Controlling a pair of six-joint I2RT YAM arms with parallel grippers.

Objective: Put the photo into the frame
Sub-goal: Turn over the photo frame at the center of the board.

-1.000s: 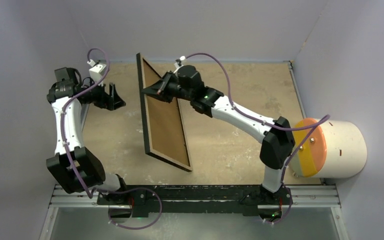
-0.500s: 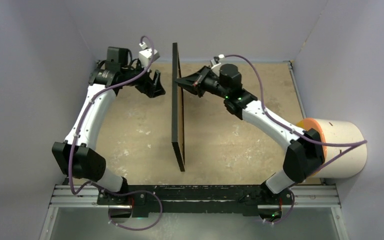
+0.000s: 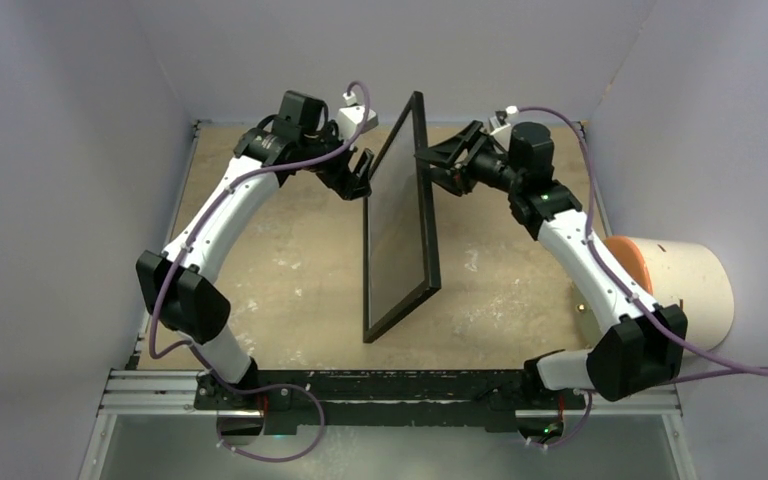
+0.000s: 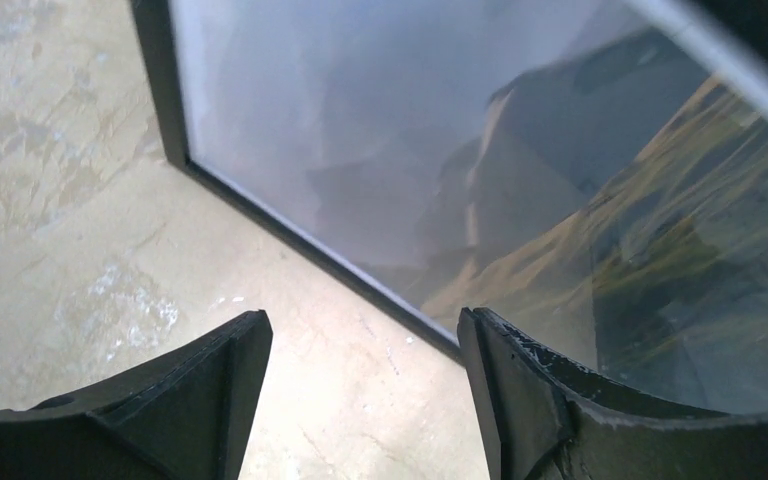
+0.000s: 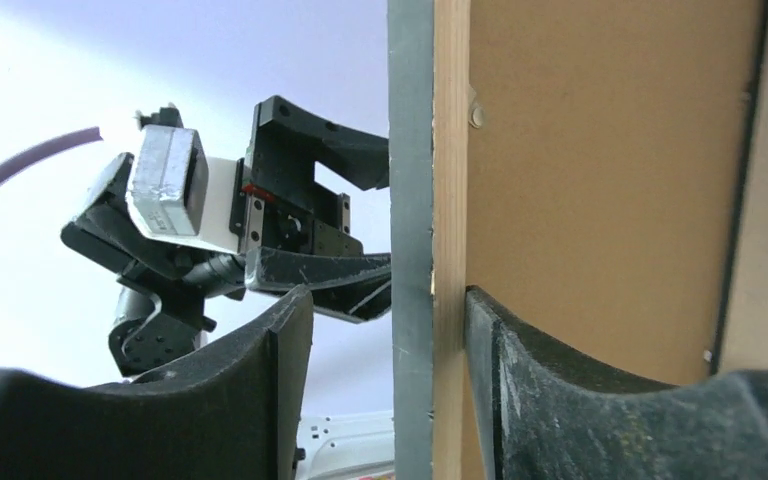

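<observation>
The frame (image 3: 400, 230) stands on its long edge mid-table and leans right, its black front turned to the left arm. Behind the pane the photo (image 4: 580, 200) shows as misty mountains inside the black rim (image 4: 260, 215). My left gripper (image 3: 360, 175) is open just in front of the frame's upper front face, its jaws (image 4: 365, 330) empty. My right gripper (image 3: 438, 160) is open around the frame's top rim (image 5: 430, 150). Its right finger (image 5: 520, 380) rests against the wooden back, while the left finger stands apart. The brown backing board (image 5: 600, 180) fills the frame's back.
A white cylinder with an orange lid (image 3: 680, 295) lies at the table's right edge, beside the right arm's elbow. Grey walls close in the back and sides. The tan tabletop (image 3: 260, 260) is scuffed with white marks.
The frame has swung from leaning left, through upright, to leaning right. My right gripper has opened off its rim. The left gripper has moved right, up to the front face.
</observation>
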